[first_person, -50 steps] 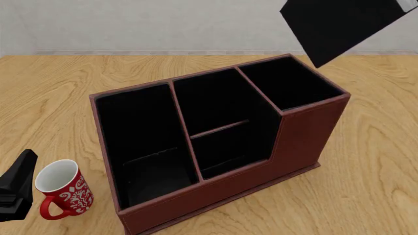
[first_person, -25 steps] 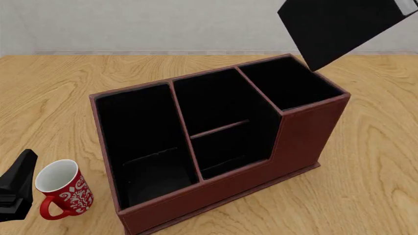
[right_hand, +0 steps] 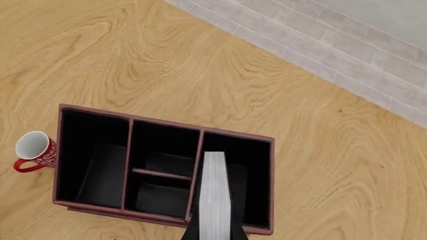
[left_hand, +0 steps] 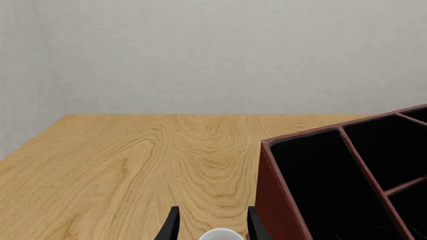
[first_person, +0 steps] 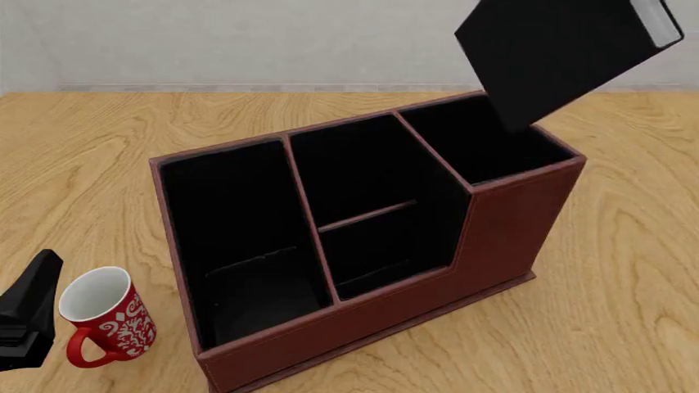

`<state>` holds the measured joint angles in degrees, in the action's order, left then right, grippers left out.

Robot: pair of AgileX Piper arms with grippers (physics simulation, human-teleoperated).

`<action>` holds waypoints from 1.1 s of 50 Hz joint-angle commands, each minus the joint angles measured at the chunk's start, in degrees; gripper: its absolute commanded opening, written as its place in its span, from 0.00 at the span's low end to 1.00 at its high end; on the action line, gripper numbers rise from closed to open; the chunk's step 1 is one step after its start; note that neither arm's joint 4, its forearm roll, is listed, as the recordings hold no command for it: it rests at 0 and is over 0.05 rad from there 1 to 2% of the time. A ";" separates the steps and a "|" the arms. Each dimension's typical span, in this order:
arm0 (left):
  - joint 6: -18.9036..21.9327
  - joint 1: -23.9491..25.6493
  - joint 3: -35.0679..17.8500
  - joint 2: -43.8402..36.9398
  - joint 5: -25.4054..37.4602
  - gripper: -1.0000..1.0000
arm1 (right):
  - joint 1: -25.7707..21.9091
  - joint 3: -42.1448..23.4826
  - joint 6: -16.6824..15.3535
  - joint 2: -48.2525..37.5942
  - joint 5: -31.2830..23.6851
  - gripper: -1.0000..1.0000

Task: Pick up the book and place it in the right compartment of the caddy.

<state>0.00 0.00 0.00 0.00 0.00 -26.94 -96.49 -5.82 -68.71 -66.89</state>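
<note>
Holding the book aloft over the caddy, tilted, its low corner dipping just above the right compartment in the front view. White page edges show at the book's top right corner there. In my right wrist view the page edges run straight out along my line of reach, between my right fingers, of which only dark tips either side of the pages show, clenched on the book. From that view the book sits just right of the wall between the middle section and the right compartment, overlapping the latter; whether it is squarely over the opening I cannot tell. The right fingers are out of the front view.

Left fingers are low at the worktop, spread apart and grasping nothing, with the white rim of the mug showing between the tips in the left wrist view. Front view puts my left gripper just beside the red mug, at the caddy's wide low-fronted end. Mug upright, handle toward the camera.
</note>
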 commanded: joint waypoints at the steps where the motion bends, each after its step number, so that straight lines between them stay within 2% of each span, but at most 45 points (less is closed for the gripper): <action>1: 0.00 0.00 0.00 0.00 0.00 1.00 | -0.36 2.89 2.16 1.47 2.19 0.00; 14: 0.00 0.00 0.00 0.00 0.00 1.00 | -0.82 5.63 3.47 2.45 3.80 0.00; 55: 0.00 0.00 0.00 0.00 0.00 1.00 | -0.01 12.49 4.64 2.75 9.46 0.00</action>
<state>0.00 0.00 0.00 0.00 0.00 -26.87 -85.15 -2.58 -66.08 -59.25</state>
